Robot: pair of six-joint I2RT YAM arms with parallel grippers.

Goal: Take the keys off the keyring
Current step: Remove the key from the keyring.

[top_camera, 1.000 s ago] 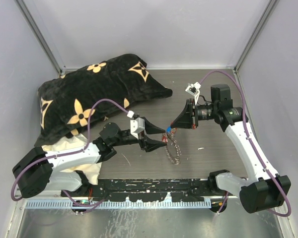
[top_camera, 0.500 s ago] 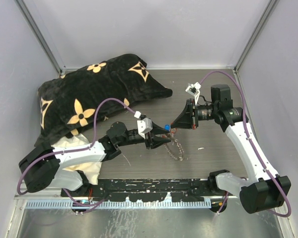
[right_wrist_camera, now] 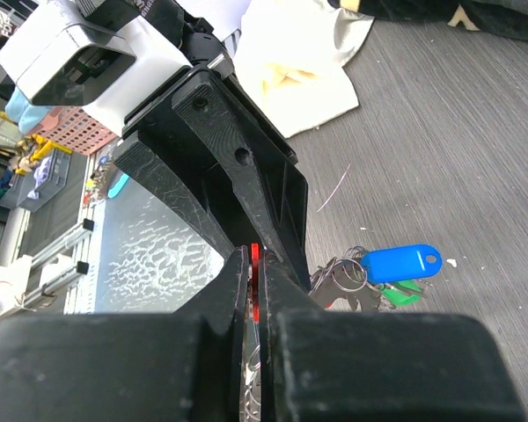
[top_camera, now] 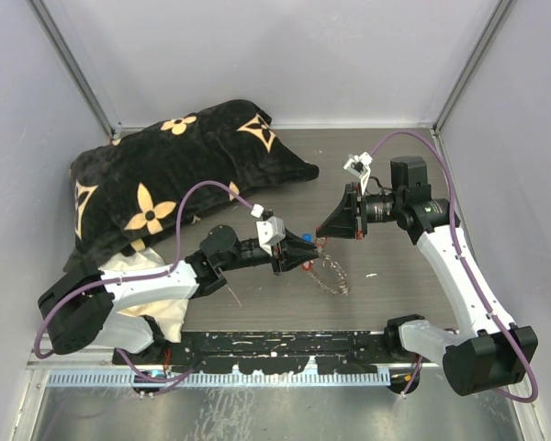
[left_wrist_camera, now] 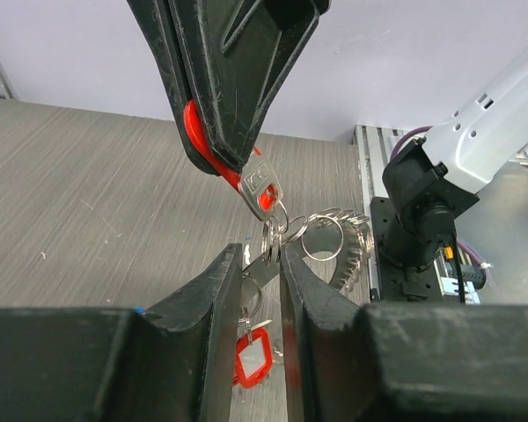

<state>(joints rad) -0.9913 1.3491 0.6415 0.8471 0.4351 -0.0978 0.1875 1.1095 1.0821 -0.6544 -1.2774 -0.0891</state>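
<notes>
The right gripper (top_camera: 323, 231) is squeezed tight on a red key (left_wrist_camera: 260, 186). The keyring (top_camera: 331, 274) hangs just below it, over the grey wooden table (top_camera: 395, 175). The left gripper (left_wrist_camera: 262, 255) is narrow, right under the red key. I cannot tell if it pinches anything. Pale grey walls (top_camera: 285, 55) stand around. A black flowery pillow (top_camera: 165, 175) lies well off to the left gripper's left.

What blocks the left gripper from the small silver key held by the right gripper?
Likely nothing: the left gripper sits just beneath the silver key, jaws straddling the rings hanging from it.
</notes>
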